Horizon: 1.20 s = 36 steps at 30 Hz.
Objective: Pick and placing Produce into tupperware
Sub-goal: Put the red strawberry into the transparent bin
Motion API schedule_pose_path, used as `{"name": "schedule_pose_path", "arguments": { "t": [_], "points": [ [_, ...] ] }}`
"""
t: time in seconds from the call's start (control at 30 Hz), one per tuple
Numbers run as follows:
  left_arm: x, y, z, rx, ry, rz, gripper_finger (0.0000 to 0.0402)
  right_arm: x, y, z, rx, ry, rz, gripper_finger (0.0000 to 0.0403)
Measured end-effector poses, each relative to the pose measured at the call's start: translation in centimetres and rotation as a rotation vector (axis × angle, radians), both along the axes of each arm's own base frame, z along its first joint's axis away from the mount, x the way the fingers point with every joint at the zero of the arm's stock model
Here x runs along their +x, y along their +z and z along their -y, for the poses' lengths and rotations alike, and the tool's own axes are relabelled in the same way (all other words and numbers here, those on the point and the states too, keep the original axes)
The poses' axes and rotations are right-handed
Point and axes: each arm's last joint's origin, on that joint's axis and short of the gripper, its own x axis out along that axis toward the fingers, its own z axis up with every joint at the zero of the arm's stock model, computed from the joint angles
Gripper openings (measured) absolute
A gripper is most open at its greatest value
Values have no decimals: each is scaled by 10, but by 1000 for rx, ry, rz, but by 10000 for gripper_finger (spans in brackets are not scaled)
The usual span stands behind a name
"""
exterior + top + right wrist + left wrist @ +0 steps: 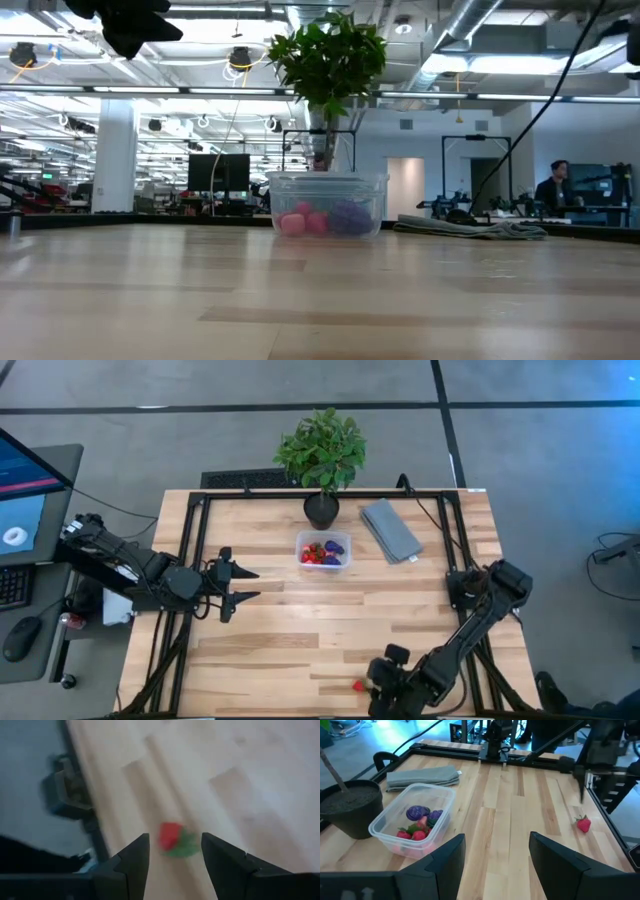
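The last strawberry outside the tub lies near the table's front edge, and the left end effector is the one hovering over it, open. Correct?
Not quite: the right end effector hovers open over that strawberry, as the high view shows. The left end effector waits at the table's left side.

Open left hand [496, 857] faces the tupperware [395, 832] of produce [420, 822]; one strawberry [583, 824] lies apart.

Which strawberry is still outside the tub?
The lone strawberry near the table's front edge, just ahead of the right tool. The other strawberries already lie in the clear tub beside the grape bunches.
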Motion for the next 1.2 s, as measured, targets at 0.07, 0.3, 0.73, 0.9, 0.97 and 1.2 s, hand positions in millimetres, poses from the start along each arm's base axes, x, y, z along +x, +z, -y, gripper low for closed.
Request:
{"name": "schedule_pose_path", "arguments": {
  "t": [0.07, 0.3, 0.73, 0.9, 0.97, 1.2],
  "points": [
    [0, 0, 0, 0, 0, 0, 210, 3, -5, -6, 24, 51, 4, 203],
    [0, 0, 0, 6, 16, 2, 210, 8, -15, -8, -1, 156, -45, 199],
    [0, -1, -1, 9, 26, -7, 210, 17, -17, 6, -115, 352, -107, 216],
    [-1, -3, -2, -1, 36, -29, 210, 22, -17, 11, -97, 349, -124, 237],
    [-2, -4, -2, -7, 39, -35, 210, 25, -17, 13, -97, 345, -123, 244],
    [-2, -4, -2, -17, 44, -37, 210, 32, -17, 18, -54, 430, -151, 255]
  ]
}}
